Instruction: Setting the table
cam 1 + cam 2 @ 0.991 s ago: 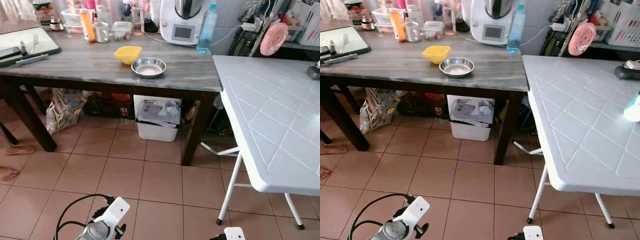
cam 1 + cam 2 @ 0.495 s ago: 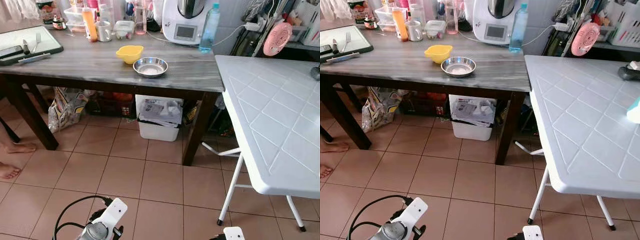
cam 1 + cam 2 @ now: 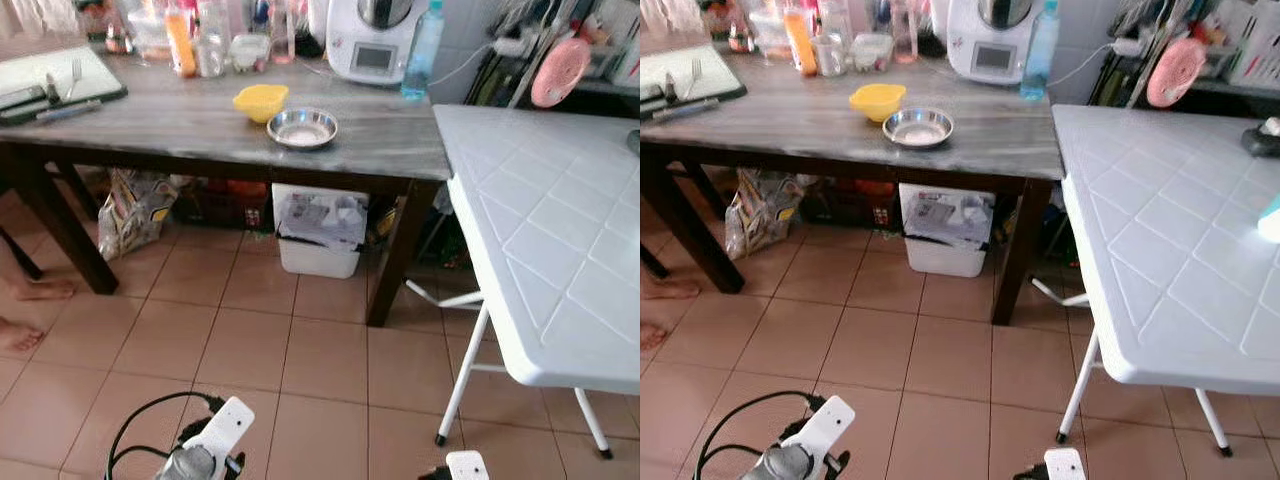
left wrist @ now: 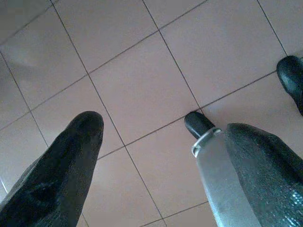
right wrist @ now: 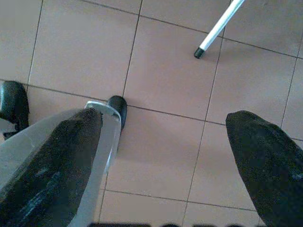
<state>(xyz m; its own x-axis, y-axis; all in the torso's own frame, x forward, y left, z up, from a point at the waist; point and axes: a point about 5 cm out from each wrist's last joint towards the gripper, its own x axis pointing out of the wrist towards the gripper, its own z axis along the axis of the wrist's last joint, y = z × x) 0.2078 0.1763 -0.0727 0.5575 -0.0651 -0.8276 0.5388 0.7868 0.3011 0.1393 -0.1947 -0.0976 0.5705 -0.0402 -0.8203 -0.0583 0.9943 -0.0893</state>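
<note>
Both my arms hang low over the tiled floor (image 3: 250, 340). My left gripper (image 4: 161, 156) points down at the tiles, fingers spread wide, nothing between them. My right gripper (image 5: 165, 156) is the same: wide open, empty, bare tile below, with a white table leg (image 5: 218, 29) standing on the floor ahead of it.

Ahead, a dark wooden table (image 3: 180, 125) with a grey streaked top. Near its front edge, toward the right end:
- yellow bowl (image 3: 260, 100), contents not visible from this angle.
- steel bowl (image 3: 302, 127), just beside the yellow one and nearer to me; something pale in its bottom, could be reflection, cannot tell.

Far edge of the table: an orange bottle (image 3: 180, 45), a glass mug (image 3: 210, 55), a small lidded tub (image 3: 248, 50), a white kitchen machine (image 3: 376, 40), and a blue-tinted water bottle (image 3: 422, 50). All blurred; contents unclear. At the left end, a tray (image 3: 50, 80) carrying a fork (image 3: 73, 75) and other cutlery.

Under the table: a white bin (image 3: 320, 232) stuffed with paper and plastic, and a patterned bag (image 3: 135, 210) to its left.

To my right, a white folding table (image 3: 540, 250), edge close to the wooden one.

A person's bare feet (image 3: 25, 310) at far left.
</note>
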